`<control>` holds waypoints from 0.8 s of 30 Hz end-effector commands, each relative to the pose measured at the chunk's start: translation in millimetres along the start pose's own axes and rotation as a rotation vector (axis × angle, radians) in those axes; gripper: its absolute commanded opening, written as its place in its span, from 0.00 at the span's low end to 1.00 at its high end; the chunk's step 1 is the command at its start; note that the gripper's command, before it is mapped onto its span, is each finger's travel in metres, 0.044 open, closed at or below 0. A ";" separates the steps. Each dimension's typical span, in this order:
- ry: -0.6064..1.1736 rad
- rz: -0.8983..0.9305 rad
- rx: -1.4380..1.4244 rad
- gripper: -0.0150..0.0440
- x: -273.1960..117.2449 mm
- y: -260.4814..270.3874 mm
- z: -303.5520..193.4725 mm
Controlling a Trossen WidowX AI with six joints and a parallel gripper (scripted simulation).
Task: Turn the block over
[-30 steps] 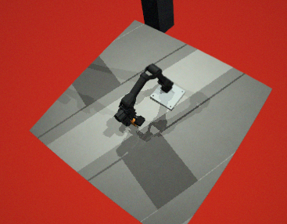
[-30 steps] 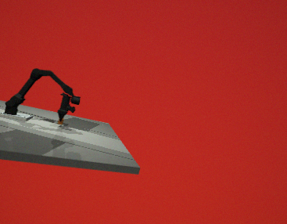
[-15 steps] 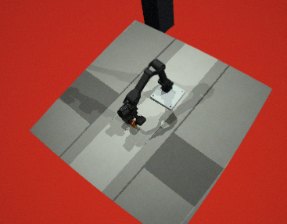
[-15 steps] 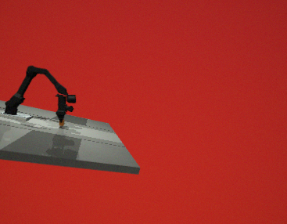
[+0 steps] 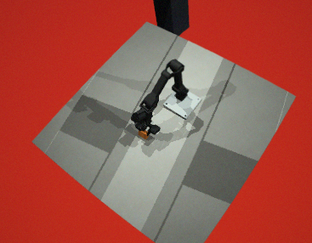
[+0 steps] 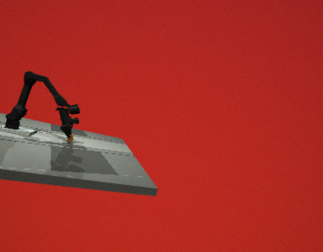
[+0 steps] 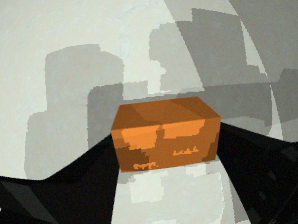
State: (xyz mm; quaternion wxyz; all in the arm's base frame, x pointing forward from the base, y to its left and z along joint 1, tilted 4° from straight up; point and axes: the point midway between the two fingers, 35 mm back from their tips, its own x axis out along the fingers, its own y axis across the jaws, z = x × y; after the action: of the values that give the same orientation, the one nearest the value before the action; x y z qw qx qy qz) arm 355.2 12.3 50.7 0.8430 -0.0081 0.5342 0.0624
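The orange block (image 5: pixel 143 134) (image 6: pixel 70 138) (image 7: pixel 165 142) is small and box-shaped. My gripper (image 5: pixel 144 131) (image 6: pixel 69 136) (image 7: pixel 165 133) is shut on it, with one black finger against each end in the wrist view. The block is low, at or just above the table (image 5: pixel 130 183) (image 6: pixel 126 165); a gap under it is too small to tell. In the wrist view, a darker face and a brighter face with shadow patches show. No clear mark can be made out on them, and the other faces are hidden.
The arm's pale base plate (image 5: pixel 175 110) (image 6: pixel 28 132) lies behind the gripper. A dark post (image 5: pixel 173 17) stands beyond the table's far edge in the top view. Shadows and bands of light cross the table top.
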 end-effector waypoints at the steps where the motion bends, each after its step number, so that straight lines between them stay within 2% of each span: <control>1: -0.066 0.004 0.002 0.25 -4.8 1.0 2.2; 10: -0.120 0.004 0.000 0.25 -5.6 1.2 0.3; 24: -0.311 0.000 0.004 0.25 27.1 -1.8 2.8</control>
State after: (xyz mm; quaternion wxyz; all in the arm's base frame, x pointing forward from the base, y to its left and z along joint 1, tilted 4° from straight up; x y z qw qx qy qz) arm 368.1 12.6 32.7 0.9102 -0.0003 0.4096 0.0611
